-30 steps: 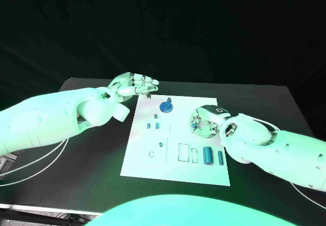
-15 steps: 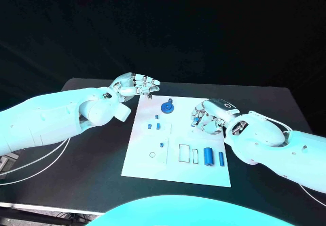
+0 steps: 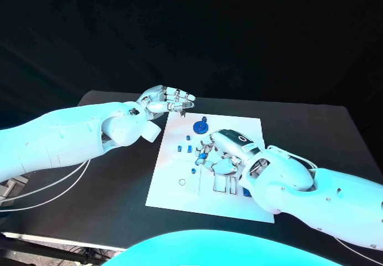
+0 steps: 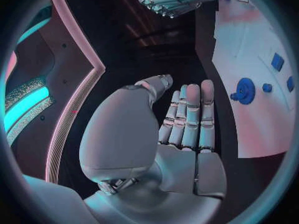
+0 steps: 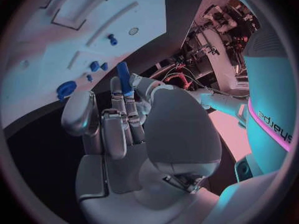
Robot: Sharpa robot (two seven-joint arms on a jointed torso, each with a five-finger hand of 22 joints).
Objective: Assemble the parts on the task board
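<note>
Black table (image 3: 96, 166) with the white task board (image 3: 171, 194) at its middle, long sides running from the near edge to the far edge. The left hand (image 3: 166, 101) hangs over the table just off the board's far left corner; the left wrist view shows its fingers (image 4: 190, 114) straight and side by side, thumb apart, with nothing in them. The right hand (image 3: 223, 151) lies over the middle of the board, toward its right edge, fingers curled. In the right wrist view a slim blue peg (image 5: 123, 77) stands up from between those fingers (image 5: 118, 119), gripped there.

Parts on the board: a round blue gear (image 3: 198, 127) near the far edge, with a small blue knob (image 3: 203, 118) just beyond it; two small blue pieces (image 3: 185, 148) side by side left of the right hand; one more small blue piece (image 3: 190, 171) near the board's centre, and a small ring (image 3: 181, 181) toward the near left corner. Rectangular recesses (image 3: 222, 184) sit near the near right corner, partly covered by the right forearm. In the left wrist view the gear (image 4: 244, 90) and nearby small pieces lie on the board beside the open fingers, apart from them.
</note>
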